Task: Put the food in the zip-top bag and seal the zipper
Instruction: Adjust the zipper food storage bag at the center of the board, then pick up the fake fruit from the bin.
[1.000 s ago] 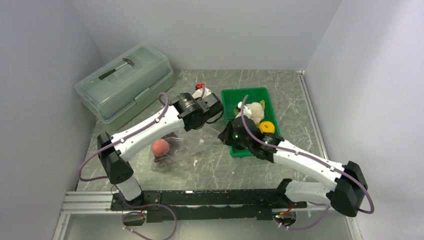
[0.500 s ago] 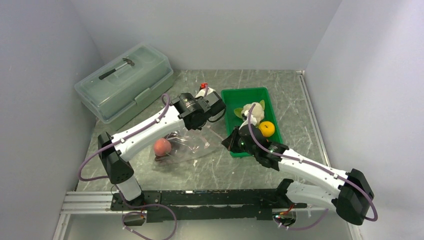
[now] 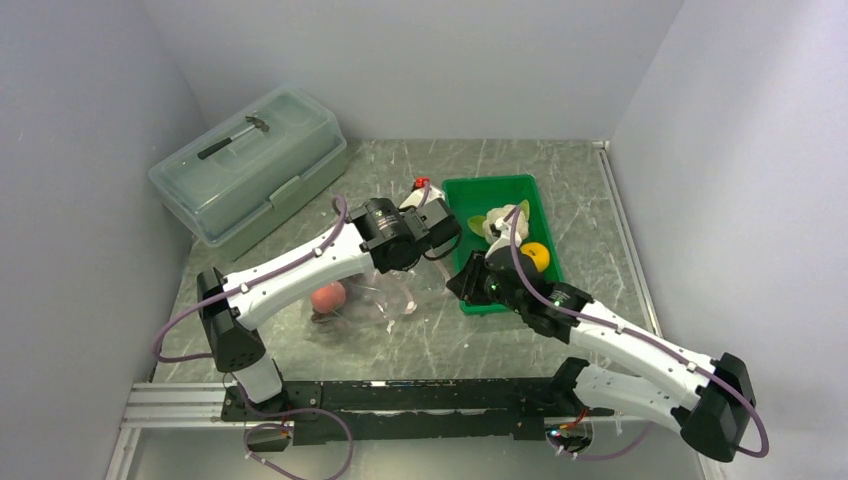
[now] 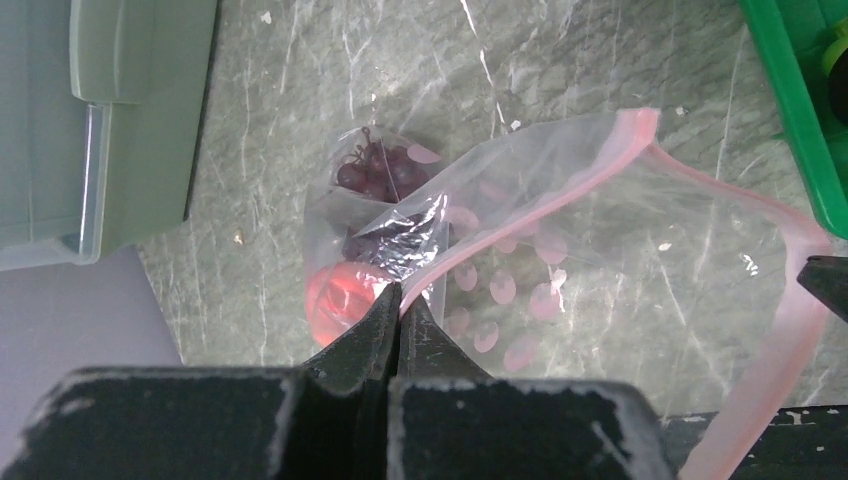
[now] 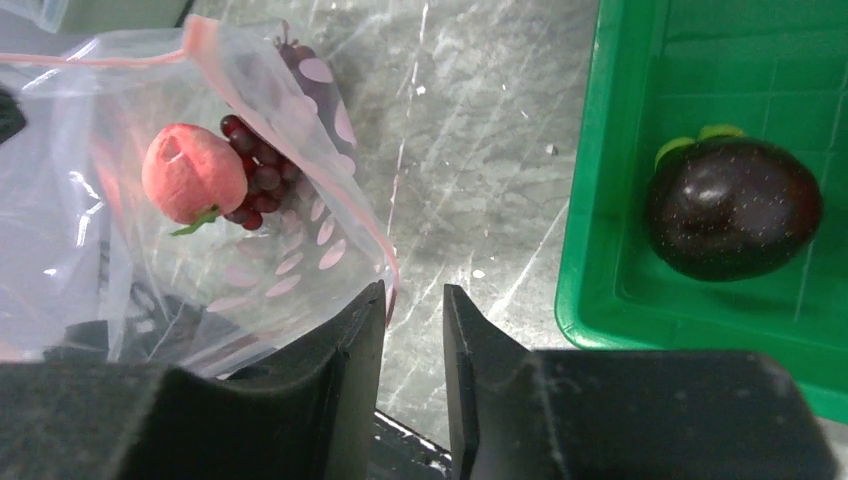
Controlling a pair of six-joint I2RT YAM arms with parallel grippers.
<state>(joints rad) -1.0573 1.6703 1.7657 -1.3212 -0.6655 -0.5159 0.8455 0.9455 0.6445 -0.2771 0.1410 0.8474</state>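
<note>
The zip-top bag (image 4: 600,250) lies on the table with its mouth held open. My left gripper (image 4: 400,290) is shut on one lip of the pink zipper (image 4: 740,200). Inside the bag are the peach (image 5: 193,172) and the grape bunch (image 5: 262,175). My right gripper (image 5: 414,290) stands slightly open, with the other lip of the bag hanging against its left finger (image 5: 350,340) and not pinched. The dark plum (image 5: 733,207) rests in the green tray (image 5: 600,250). From above, the cauliflower (image 3: 500,225) and the orange (image 3: 535,256) also sit in the tray.
A large translucent lidded box (image 3: 250,160) stands at the back left, close to the left arm. The green tray (image 3: 490,185) sits just right of the bag. Grey walls enclose the table on three sides.
My right gripper, shut before, has parted its jaws beside the bag's edge. The left wrist has moved a little to the right, still holding the bag's lip.
</note>
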